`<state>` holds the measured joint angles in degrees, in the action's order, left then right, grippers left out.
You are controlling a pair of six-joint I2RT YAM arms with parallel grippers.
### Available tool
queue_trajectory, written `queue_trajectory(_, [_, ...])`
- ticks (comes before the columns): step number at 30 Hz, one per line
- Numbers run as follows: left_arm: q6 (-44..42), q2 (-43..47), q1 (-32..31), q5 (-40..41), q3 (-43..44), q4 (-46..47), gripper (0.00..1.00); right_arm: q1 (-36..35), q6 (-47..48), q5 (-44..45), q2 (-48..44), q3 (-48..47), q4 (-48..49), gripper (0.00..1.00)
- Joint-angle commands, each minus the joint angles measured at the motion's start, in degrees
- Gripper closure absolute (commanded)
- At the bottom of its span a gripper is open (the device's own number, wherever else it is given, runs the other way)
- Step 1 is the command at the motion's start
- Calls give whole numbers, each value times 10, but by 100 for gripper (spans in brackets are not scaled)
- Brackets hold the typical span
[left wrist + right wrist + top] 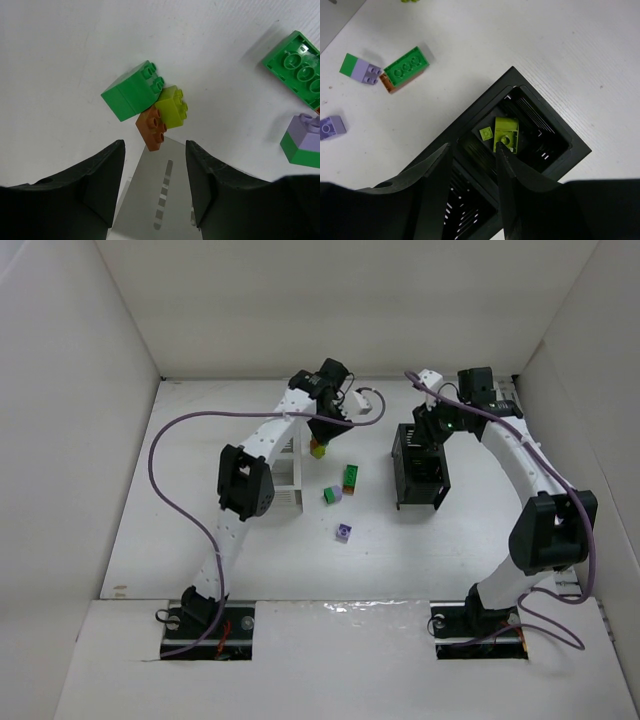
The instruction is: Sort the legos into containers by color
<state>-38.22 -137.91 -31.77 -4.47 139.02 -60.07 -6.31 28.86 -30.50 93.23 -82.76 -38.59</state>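
Observation:
A joined clump of green (131, 95), yellow-green (172, 104) and orange (152, 127) legos lies just past the tips of my left gripper (155, 145), which is open with nothing between its fingers. Below them shows a wall of the white container (165, 195). From above, the left gripper (322, 430) hangs over that clump (317, 448) beside the white container (287, 485). My right gripper (472, 146) stands open and empty over the black container (540, 100), where two yellow-green pieces (506, 134) lie in one compartment. In the top view the right gripper (432, 430) is above the black container (420, 468).
Loose on the table between the containers are a green-on-orange brick (351, 478), a green-and-lavender brick (331, 495) and a lavender brick (344, 532). A small white object (366, 401) sits at the back. White walls enclose the table on three sides.

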Motion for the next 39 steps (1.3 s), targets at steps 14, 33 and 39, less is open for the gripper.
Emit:
queue_trajectory(14, [-18, -23, 6, -1, -9, -3, 52, 10, 3, -15, 5, -28, -7, 54])
queue_trajectory(33, [-23, -34, 21, -1, -14, -3, 67, 16, 3, -20, 22, -50, -12, 56])
queue_trajectory(39, [-23, -28, 21, -32, -14, -8, 100, 21, 3, -20, 22, -50, -12, 59])
